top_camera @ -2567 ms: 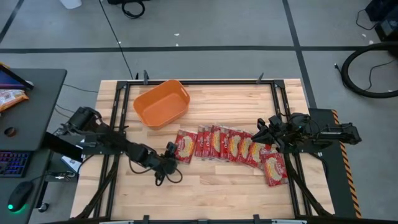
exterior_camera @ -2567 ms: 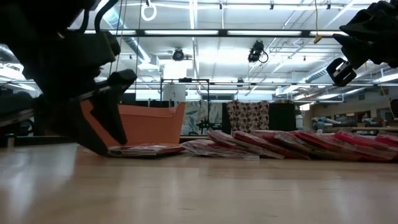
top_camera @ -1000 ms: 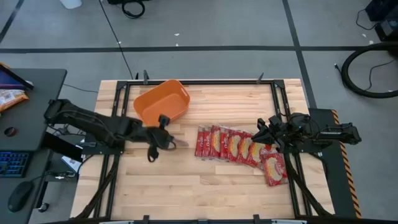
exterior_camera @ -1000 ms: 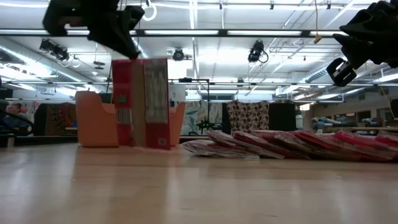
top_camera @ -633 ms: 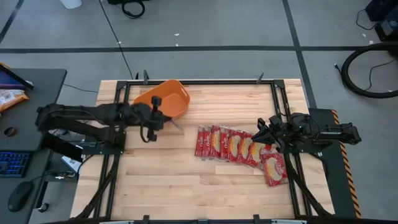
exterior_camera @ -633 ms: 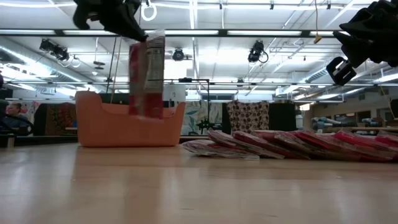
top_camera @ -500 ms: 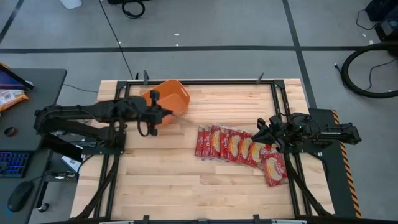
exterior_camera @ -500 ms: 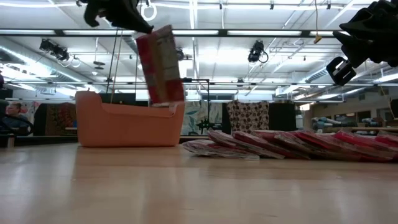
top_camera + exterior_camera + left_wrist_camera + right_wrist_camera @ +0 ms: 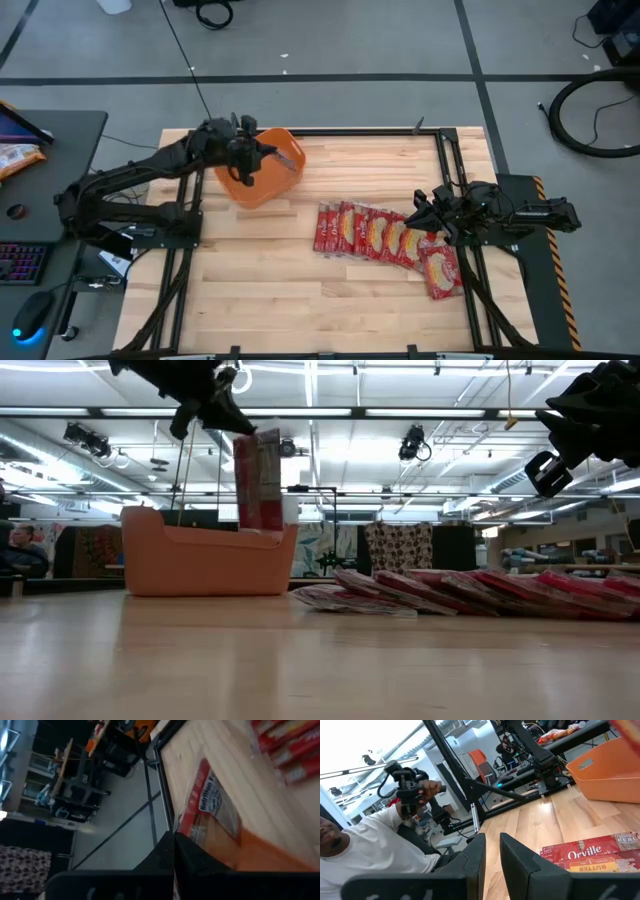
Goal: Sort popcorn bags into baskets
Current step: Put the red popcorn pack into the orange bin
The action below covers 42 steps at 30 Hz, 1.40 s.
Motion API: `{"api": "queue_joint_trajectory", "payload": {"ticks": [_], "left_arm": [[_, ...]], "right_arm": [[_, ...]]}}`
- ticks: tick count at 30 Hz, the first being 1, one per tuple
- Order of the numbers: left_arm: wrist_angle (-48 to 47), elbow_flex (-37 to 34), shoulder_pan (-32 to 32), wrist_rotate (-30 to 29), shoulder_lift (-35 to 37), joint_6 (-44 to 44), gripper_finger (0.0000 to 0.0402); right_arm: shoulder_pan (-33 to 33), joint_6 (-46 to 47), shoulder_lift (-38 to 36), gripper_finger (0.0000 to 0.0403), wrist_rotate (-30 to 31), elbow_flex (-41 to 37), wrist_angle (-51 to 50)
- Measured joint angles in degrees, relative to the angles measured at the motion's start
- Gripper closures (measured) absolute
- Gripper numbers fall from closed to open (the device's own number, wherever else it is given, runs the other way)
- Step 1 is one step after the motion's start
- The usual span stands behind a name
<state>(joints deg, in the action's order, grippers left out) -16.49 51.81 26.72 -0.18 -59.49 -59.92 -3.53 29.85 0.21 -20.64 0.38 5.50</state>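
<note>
Left gripper: clamped on one popcorn bag, hanging upright over the orange basket at 11 o'clock. Remaining bags: overlapping row, 3 o'clock of centre. Right gripper: fingers slightly apart, empty, above the row's right end.

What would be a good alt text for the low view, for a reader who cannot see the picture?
The left gripper holds a red popcorn bag upright over an orange basket on a wooden table. A row of overlapping popcorn bags lies to the right of the basket. The right gripper hangs above the row, holding nothing.
</note>
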Motion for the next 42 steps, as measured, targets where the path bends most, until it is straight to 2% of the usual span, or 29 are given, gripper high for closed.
{"api": "queue_joint_trajectory", "payload": {"ticks": [5,8,18,20,25,30,37,42], "left_arm": [[-0.01,0.0,6.86,3.2,-3.62,-1.23,0.0401],[-0.05,0.0,9.83,3.94,-6.11,-5.41,0.0401],[-0.12,0.01,14.43,6.61,-8.84,-15.76,0.0399],[-2.96,0.04,14.92,6.62,-8.81,-15.82,0.0398],[-17.13,-0.02,15.99,6.32,-8.83,-19.68,0.0397],[-24.6,-0.16,15.38,5.4,-8.65,-22.37,0.0397],[-33.23,-0.24,15.41,5.76,-8.67,-22.43,0.0396],[-34.55,-0.24,15.45,4.97,-8.67,-23.69,0.0396]], "right_arm": [[0.0,0.0,0.0,0.0341,0.0,0.0,0.0],[0.0,0.0,0.0,0.0341,0.0,0.0,0.0],[0.02,0.0,0.0,0.0341,0.0,0.0,0.0],[0.01,0.0,0.0,0.0341,0.0,0.0,0.0],[0.0,0.0,0.0,0.0341,-0.02,0.0,-0.02],[0.01,0.0,0.0,0.0341,0.0,0.0,0.0],[0.01,0.0,0.0,0.0341,-0.02,0.0,0.0],[0.01,0.0,0.0,0.0341,-0.02,0.0,-0.01]]}}
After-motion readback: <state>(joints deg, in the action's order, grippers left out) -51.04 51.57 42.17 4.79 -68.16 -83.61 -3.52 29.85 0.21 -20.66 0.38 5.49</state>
